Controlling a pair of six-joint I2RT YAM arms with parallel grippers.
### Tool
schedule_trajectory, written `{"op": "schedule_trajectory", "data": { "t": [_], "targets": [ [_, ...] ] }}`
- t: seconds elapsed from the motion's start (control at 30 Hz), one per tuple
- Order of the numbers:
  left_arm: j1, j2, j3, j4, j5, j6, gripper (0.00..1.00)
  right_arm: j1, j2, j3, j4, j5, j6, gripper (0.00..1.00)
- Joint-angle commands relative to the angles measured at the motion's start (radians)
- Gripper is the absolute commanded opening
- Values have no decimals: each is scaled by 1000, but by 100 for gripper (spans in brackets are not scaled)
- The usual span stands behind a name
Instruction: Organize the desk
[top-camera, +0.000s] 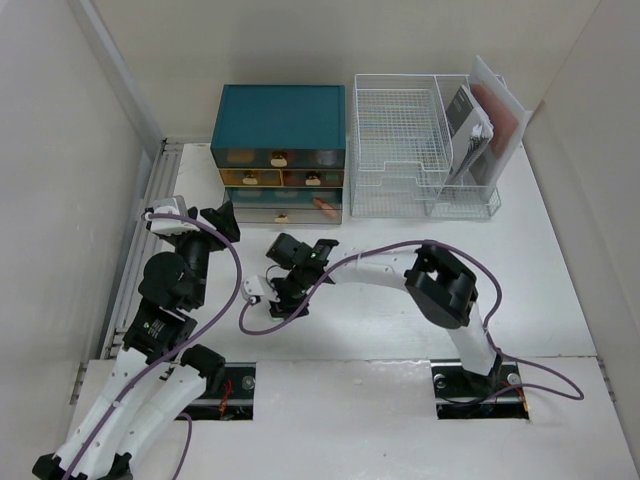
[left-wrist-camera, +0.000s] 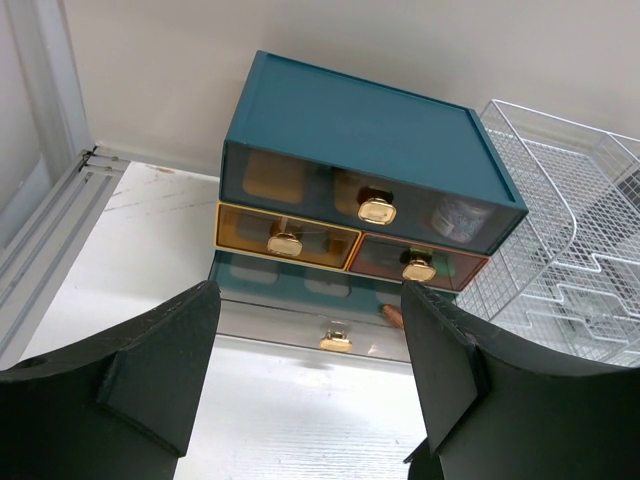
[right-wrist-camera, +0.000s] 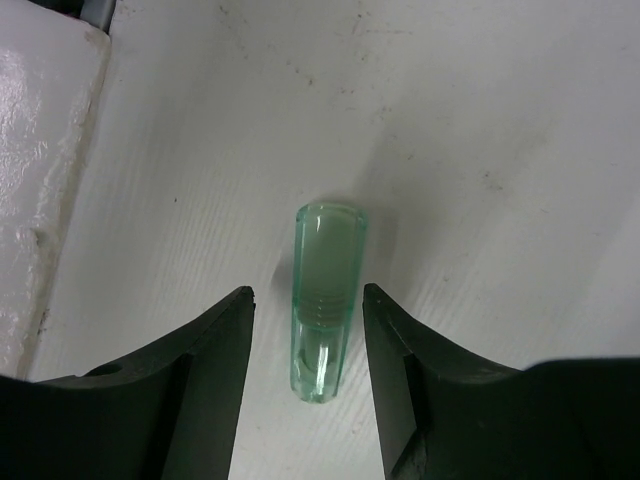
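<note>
The fingers (right-wrist-camera: 215, 340) of the right gripper (right-wrist-camera: 307, 293) stand apart and low over the desk (top-camera: 540, 290), the white top that spreads under everything here. They flank a small clear green cap (right-wrist-camera: 325, 300) that lies flat on the desk and is not gripped. The cap's long axis runs nearly parallel to the fingers, pointing away from the wrist with a slight lean. Its near end sits between the tips and its rounded far end reaches past them. The right-hand finger looks almost touching it, while the other shows a sliver of desk between. A plain closing should therefore catch it across its narrow width. In the overhead view this spot is left of the desk's middle, in front of the teal drawer box (top-camera: 280, 125), and the right arm is plainly the nearer one. The left gripper (left-wrist-camera: 308, 300) is also spread wide and empty, held off to the left and facing the box. The box's bottom drawer (left-wrist-camera: 335, 340) looks drawn out a little. The wire-mesh tray rack (top-camera: 400, 130) with papers (top-camera: 480, 120) stands right beside the box, to its right. Nothing lies between the cap and the box.
</note>
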Motion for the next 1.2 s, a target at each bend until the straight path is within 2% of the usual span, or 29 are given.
{"op": "schedule_trajectory", "data": {
  "t": [0.0, 0.33, 0.4, 0.43, 0.5, 0.57, 0.67, 0.8, 0.87, 1.17],
  "targets": [
    [-4, -19, 2, 34, -7, 13, 70, 24, 27, 0, 31, -5, 19, 53],
    [-4, -19, 2, 34, -7, 13, 70, 24, 61, -9, 118, 162, 100, 52],
    [-4, -19, 2, 34, -7, 13, 70, 24, 70, -9, 129, 173, 109, 42],
    [-4, -19, 2, 34, -7, 13, 70, 24, 70, -9, 129, 188, 118, 26],
    [-4, -19, 2, 34, -7, 13, 70, 24, 61, 0, 147, 225, 118, 10],
    [-4, -19, 2, 34, -7, 13, 70, 24, 35, 0, 173, 289, 118, 0],
    [-4, -19, 2, 34, -7, 13, 70, 24, -17, -10, 224, 412, 118, 0],
    [-4, -19, 2, 43, -7, 13, 70, 24, -85, -33, 356, 729, 82, 0],
    [-4, -19, 2, 43, -7, 13, 70, -10, -99, -23, 391, 806, 59, 0],
    [-4, -10, 2, 43, -7, 13, 70, -134, -117, 28, 430, 917, 16, 0]
  ]
}}
